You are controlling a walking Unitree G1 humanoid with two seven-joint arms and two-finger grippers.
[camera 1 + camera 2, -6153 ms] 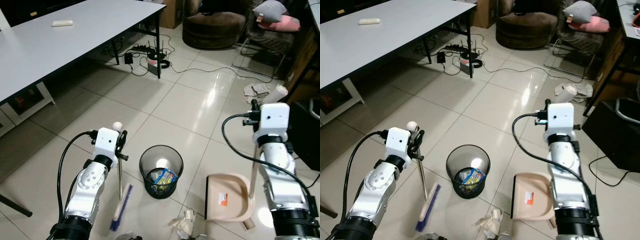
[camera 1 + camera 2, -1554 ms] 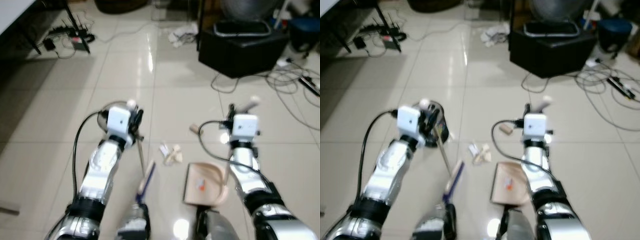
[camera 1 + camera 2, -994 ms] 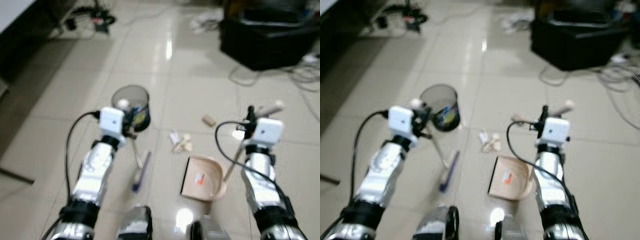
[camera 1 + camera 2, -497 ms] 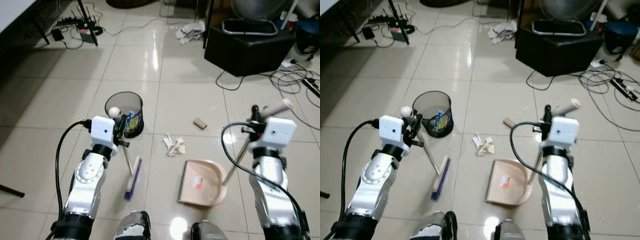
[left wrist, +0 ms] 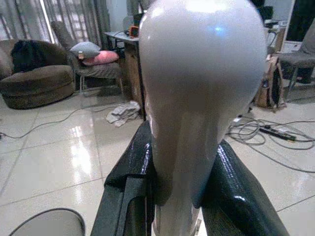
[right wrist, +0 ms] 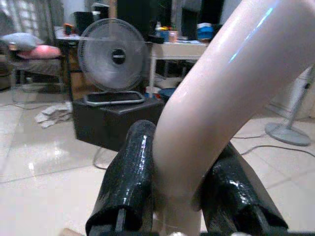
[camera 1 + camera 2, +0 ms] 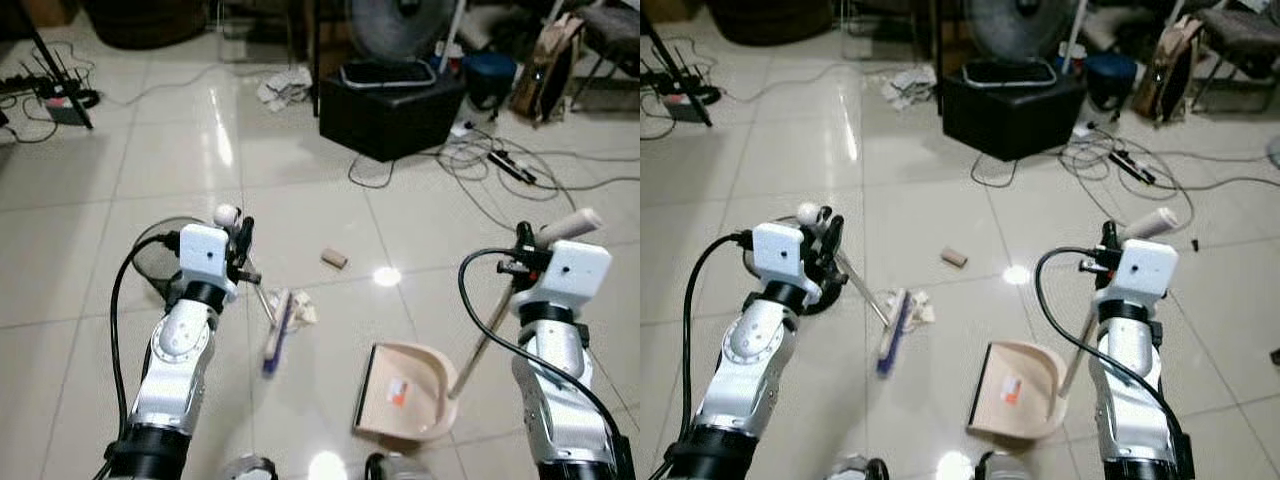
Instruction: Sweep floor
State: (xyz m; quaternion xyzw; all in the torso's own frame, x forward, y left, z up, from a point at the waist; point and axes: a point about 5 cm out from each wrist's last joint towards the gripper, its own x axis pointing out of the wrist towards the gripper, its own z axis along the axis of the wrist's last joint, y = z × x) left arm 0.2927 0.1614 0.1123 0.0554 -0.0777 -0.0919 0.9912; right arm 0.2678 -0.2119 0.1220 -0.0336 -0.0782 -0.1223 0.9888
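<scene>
On tiled floor (image 7: 90,290), mid-room, both arms raised and loaded. Left claw (image 7: 243,243) clamped on broom handle (image 7: 256,296) just below its rounded white knob; left wrist view confirms both black fingers (image 5: 129,172) pressed against the shaft on either side. Handle slanted down and forward to broom head (image 7: 275,328), blue bristles resting on floor, touching or just beside crumpled paper scrap (image 7: 300,309). Slant judged deliberate: keeps bristles flat to the tile while grip stays high.

Right claw (image 7: 524,246) clamped on dustpan handle (image 7: 483,335) near its bent pale grip; right wrist view shows fingers (image 6: 127,182) closed on both sides of the tube. Dustpan (image 7: 405,392) flat on floor, its straight open edge turned toward the broom side, debris near but not touching. Placement judged to give the broom a target to push toward.

Cardboard tube (image 7: 334,259) lying apart, further out than the paper scrap. Mesh waste bin (image 7: 152,258) just behind left forearm, partly hidden. Black box (image 7: 390,112), fan and loose cables (image 7: 480,160) further off.

Judgement: sweeping under way, debris not yet in pan. Risk: tube rolling away if struck off-centre.
</scene>
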